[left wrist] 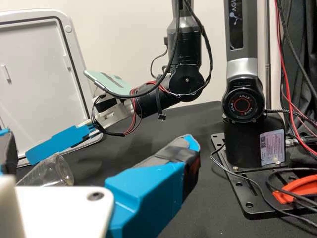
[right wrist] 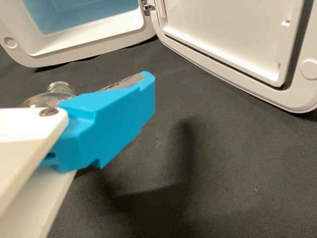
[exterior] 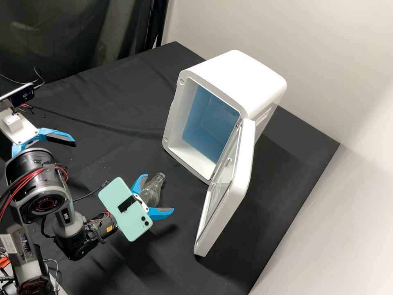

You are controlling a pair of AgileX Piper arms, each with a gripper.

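Observation:
A clear plastic bottle lies on the black bench, its neck pointing toward a white mini fridge. The fridge's door hangs wide open, and its pale blue inside holds nothing. My right gripper is open, one blue finger on each side of the bottle's body. In the right wrist view one finger lies beside the bottle's mouth. My left gripper is open with nothing between its fingers, far to the left of the bottle. From the left wrist view the bottle lies beyond that gripper.
A mint green phone is strapped to the right arm's wrist. The right arm's base stands on a black plate with cables and an orange part. The bench edge runs close past the open door. Bare bench lies between the arms and the fridge.

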